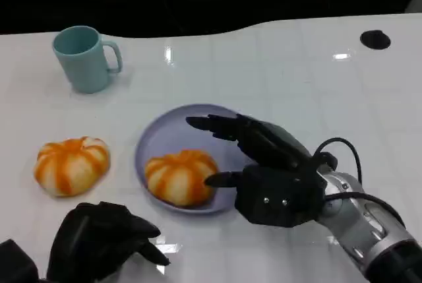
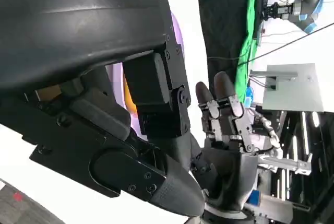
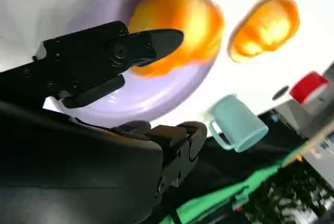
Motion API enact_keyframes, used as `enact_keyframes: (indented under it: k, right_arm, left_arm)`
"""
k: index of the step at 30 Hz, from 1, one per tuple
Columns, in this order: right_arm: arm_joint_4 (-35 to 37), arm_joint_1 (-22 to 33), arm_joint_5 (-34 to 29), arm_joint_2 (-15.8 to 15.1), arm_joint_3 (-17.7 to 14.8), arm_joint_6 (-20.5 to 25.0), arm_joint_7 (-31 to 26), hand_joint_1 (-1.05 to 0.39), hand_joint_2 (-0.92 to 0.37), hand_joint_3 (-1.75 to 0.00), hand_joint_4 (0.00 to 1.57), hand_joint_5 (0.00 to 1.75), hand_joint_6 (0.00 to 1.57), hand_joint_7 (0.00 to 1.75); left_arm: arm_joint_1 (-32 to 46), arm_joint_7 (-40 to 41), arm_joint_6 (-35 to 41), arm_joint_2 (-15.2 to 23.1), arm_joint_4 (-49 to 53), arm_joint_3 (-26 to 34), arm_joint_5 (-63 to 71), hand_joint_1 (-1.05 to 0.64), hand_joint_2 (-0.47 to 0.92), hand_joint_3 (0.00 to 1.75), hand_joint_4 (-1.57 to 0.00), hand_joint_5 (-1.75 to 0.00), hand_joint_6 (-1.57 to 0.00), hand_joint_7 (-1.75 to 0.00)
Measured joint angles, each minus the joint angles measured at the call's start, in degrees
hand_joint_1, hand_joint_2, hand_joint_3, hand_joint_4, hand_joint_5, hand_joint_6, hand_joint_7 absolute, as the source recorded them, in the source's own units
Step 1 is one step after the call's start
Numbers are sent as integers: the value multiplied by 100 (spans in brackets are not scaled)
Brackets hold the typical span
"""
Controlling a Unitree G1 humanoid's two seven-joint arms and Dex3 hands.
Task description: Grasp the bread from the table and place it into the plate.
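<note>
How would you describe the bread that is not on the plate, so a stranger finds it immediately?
Start at the lavender plate in the middle of the white table. The bread lies on the bare table beside it, below the teal mug. The other bun sits inside the plate.

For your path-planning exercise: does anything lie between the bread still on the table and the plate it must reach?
Nothing visible does. The bread on the table lies beside the plate with bare tabletop between; the plate already holds another bread.

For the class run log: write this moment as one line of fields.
bread: on plate | second bread: on table | right hand: open over plate | left hand: curled, empty
</note>
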Motion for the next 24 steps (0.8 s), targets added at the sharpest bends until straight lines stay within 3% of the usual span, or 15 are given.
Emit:
enact_keyframes:
  k: [9, 15, 17, 20, 24]
  right_arm:
    - [-400, 192, 116, -141, -7, 88, 287, -63, -92, -8, 2, 19, 20, 0]
    - [-688, 485, 358, -244, -142, -155, 301, -48, -92, -4, 22, 34, 37, 8]
    - [-775, 625, 486, -257, -222, -346, 287, -40, -91, -2, 33, 43, 47, 12]
    - [-802, 806, 793, -271, -339, -742, 288, -29, -90, -1, 33, 87, 62, 17]
    - [-1131, 1181, 1424, -283, -564, -1001, 516, -22, -90, -3, 40, 116, 74, 28]
  left_arm:
    - [0, 1, 0, 0, 0, -29, 1, -105, 78, 0, -157, -38, -157, -11]
    - [2, 1, 1, 1, -9, -33, 3, -105, 78, 0, -157, -38, -157, -12]
    - [3, 1, 5, 1, -24, -34, 1, -105, 78, 0, -157, -38, -157, -12]
    - [3, 1, 6, 0, -37, -38, -2, -105, 78, 0, -157, -38, -157, -12]
    - [4, 26, 7, 2, -40, -38, 4, -105, 78, 0, -157, -38, -157, -12]
